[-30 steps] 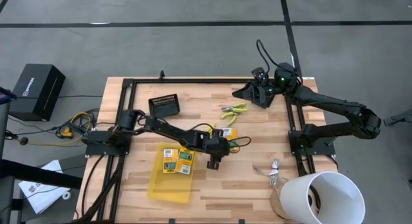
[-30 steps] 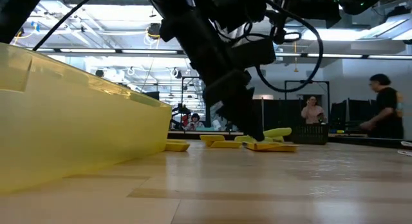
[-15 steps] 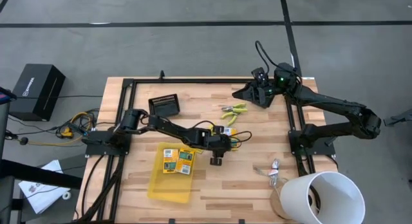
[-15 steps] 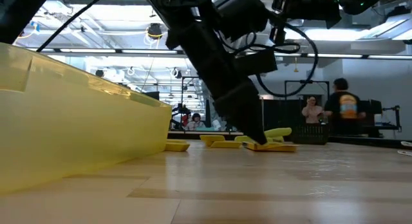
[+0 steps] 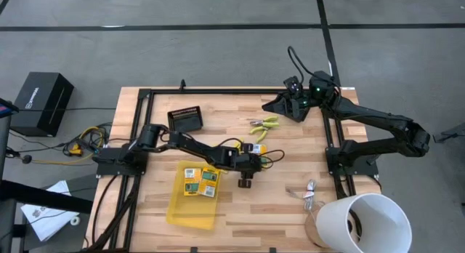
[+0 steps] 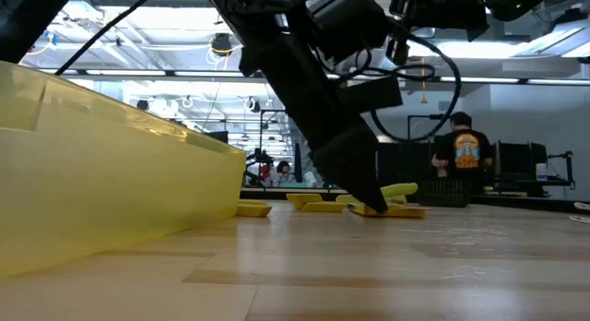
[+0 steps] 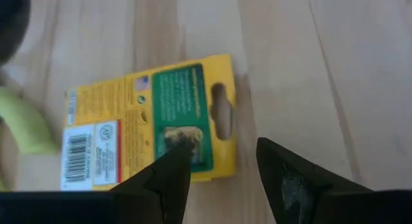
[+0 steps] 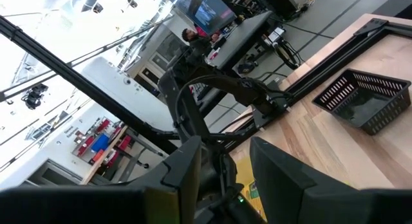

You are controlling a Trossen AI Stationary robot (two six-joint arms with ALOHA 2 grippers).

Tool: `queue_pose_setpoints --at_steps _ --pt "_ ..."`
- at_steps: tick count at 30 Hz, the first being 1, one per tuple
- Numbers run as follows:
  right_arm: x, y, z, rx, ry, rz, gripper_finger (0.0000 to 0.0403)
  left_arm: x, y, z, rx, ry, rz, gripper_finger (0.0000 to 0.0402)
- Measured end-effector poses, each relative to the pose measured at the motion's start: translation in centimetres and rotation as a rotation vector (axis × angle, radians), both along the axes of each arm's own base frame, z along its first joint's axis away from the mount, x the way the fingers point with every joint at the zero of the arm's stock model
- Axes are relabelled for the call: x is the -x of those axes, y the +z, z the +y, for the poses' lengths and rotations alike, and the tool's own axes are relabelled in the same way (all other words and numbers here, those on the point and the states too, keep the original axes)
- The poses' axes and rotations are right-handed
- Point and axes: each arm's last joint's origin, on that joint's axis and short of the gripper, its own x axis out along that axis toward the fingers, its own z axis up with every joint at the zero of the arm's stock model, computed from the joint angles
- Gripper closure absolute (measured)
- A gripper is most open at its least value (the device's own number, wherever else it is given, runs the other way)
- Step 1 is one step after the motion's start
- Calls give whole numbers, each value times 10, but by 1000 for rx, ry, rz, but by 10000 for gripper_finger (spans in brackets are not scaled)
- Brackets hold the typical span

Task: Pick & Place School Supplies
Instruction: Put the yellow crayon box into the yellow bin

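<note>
Printed box (image 7: 154, 124) beneath left pincer (image 7: 222, 169)

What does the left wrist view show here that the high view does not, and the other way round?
Only the left wrist view: the print on the box under the left claw, namely a barcode, a green panel and a hang slot, with the claw's fingers open, one fingertip over the box's edge.

Only the high view: the yellow tray holding two more boxes, the scissor-like tools, the black basket, the white bucket, and the right claw waiting at the table's far side.

Both: the left claw, that box, the wooden table.
</note>
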Motion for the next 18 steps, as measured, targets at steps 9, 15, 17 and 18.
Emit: queue_pose_setpoints --at_steps 9,15,17,18 --pt "0 0 0 -5 2 3 276 -15 -16 -7 9 4 -4 234" --pt "0 0 0 -13 2 6 276 -16 -25 3 10 47 19 296" --pt "0 0 0 -13 2 6 276 -17 -28 6 15 60 29 352" --pt "0 0 0 -13 2 6 276 -17 -30 8 19 70 26 375"
